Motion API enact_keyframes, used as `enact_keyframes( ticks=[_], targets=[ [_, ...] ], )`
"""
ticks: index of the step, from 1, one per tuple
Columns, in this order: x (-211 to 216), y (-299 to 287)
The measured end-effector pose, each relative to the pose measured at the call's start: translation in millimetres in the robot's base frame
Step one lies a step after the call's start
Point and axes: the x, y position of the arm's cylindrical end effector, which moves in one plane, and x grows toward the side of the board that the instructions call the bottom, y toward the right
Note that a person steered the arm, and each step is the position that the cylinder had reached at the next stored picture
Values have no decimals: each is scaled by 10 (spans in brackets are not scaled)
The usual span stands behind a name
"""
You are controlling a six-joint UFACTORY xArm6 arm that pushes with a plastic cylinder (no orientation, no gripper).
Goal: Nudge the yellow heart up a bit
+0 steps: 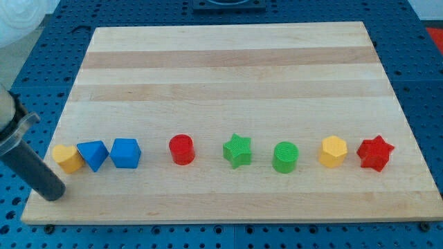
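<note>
The yellow heart (pixel 67 158) lies at the left end of a row of blocks, near the wooden board's (pixel 228 69) left edge. It touches the blue triangle (pixel 92 155) on its right. My rod comes in from the view's left edge. My tip (pixel 52 194) rests near the board's bottom left corner, just below and slightly left of the yellow heart, a small gap apart from it.
The row runs on to the right: blue cube (pixel 125 153), red cylinder (pixel 182 149), green star (pixel 237 151), green cylinder (pixel 285 157), yellow hexagon (pixel 333 151), red star (pixel 375 153). Blue perforated table surrounds the board.
</note>
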Motion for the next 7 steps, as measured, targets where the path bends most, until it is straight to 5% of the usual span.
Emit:
enact_keyframes(
  ticks=[4, 7],
  targets=[
    [-302, 65],
    [85, 384]
  ],
)
